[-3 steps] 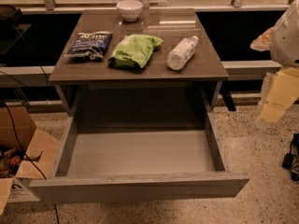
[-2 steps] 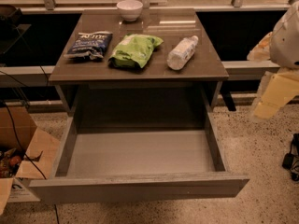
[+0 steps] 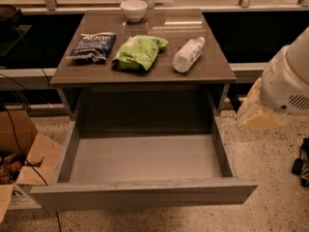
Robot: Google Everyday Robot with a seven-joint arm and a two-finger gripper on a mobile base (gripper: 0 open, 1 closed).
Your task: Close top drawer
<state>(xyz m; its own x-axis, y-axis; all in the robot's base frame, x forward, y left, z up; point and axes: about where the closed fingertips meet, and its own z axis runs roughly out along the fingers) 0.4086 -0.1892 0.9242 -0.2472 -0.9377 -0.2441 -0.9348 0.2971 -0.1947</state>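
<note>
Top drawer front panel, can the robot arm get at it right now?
Probably yes. The top drawer stands pulled out, and nothing shows against its front panel. The gripper hangs beside the drawer's right side, apart from it, and would need to swing round to the front.

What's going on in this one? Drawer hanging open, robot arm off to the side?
The wide grey top drawer stands pulled far out, with nothing inside. The robot's pincer hangs to the right of the cabinet, above the floor, apart from the drawer and touching nothing, so closing has not yet begun. On the brown tabletop sit a white bowl, a dark blue snack bag, a green snack bag and a clear plastic bottle lying on its side.
</note>
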